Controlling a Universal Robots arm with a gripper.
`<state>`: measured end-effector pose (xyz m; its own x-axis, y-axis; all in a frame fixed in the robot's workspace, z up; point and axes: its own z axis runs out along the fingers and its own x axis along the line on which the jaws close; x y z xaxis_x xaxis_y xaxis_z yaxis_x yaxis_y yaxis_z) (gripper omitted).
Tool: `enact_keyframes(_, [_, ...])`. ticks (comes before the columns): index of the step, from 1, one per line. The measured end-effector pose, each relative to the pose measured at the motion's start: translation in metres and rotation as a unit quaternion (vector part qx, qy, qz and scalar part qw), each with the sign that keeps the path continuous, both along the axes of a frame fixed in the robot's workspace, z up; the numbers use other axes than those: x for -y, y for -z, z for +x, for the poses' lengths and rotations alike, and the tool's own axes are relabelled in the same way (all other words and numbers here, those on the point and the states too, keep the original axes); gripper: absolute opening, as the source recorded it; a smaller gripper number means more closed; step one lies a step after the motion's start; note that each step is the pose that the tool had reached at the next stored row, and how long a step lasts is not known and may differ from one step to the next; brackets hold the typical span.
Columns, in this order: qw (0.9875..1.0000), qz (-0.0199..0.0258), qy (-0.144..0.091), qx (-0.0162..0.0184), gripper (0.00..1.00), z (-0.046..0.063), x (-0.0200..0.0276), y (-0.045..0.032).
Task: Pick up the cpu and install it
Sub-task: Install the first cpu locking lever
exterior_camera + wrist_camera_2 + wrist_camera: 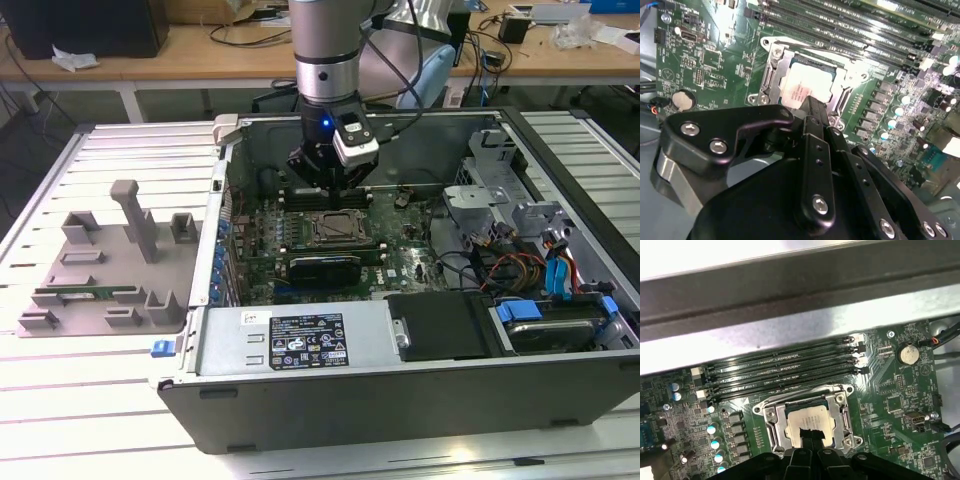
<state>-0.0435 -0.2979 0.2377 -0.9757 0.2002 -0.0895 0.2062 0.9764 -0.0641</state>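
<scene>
The cpu sits flat inside the silvery square-framed socket on the green motherboard, its silvery top showing in both wrist views. The gripper hangs straight down just above it, fingertips drawn narrow together near the chip's edge; whether they touch it I cannot tell. The arm stands vertical over the open computer case. A white label on the power supply carries print too small to read. A grey parts tray lies to the exterior view's left.
</scene>
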Motion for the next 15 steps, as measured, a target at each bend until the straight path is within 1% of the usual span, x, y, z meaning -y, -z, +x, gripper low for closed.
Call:
enact_keyframes(2, [1.0,-0.0001,-0.002,-0.0001,0.11,0.0,0.0003,-0.0001])
enact_keyframes(5, [0.9998,-0.0001,-0.02,-0.0001,0.11,0.001,0.0032,0.0002])
enact_keyframes(7, [0.9997,-0.0001,-0.026,-0.0001,0.11,0.001,0.005,0.0003])
enact_keyframes(9, [0.9995,-0.0001,-0.033,-0.0001,0.11,0.001,0.0097,0.0004])
enact_keyframes(12, [0.9992,-0.0001,-0.039,-0.0001,0.11,0.001,0.0133,0.0004])
enact_keyframes(15, [0.9991,0.0001,-0.043,-0.0001,0.11,0.001,0.0137,0.0005])
